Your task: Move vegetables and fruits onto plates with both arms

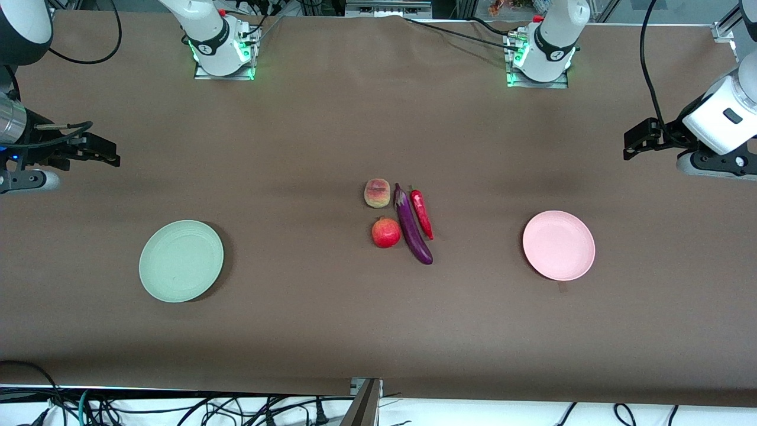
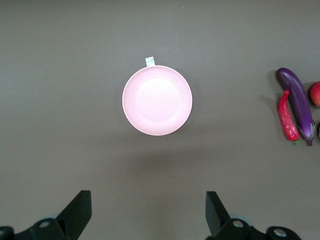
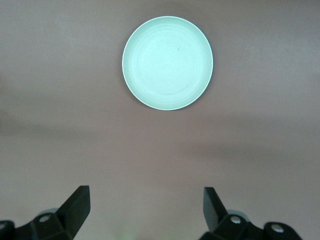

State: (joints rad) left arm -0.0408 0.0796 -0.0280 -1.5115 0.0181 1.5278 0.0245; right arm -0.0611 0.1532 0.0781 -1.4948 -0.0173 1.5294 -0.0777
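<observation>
- While both arms wait raised at the two ends of the table, nothing is held by either gripper.
- The left gripper is seen over bare brown table at the left arm's end; in the left wrist view its fingers are spread wide apart with nothing between them.
- The right gripper is held over bare table at the right arm's end; its fingers are likewise parted widely and empty.
- The pink plate lies flat toward the left arm's end, and nothing is carried on it.
- The mint green plate lies flat toward the right arm's end, also with nothing on it.
- All four items are grouped on the table between the plates, well apart from both.
- The peach is placed farther from the front camera than the pomegranate, with a small gap between them.
- The eggplant lies just beside both fruits, toward the left arm's end, its stem cap pointing away from the front camera.
- The chili pepper lies alongside the eggplant, on the pink plate's side.
</observation>
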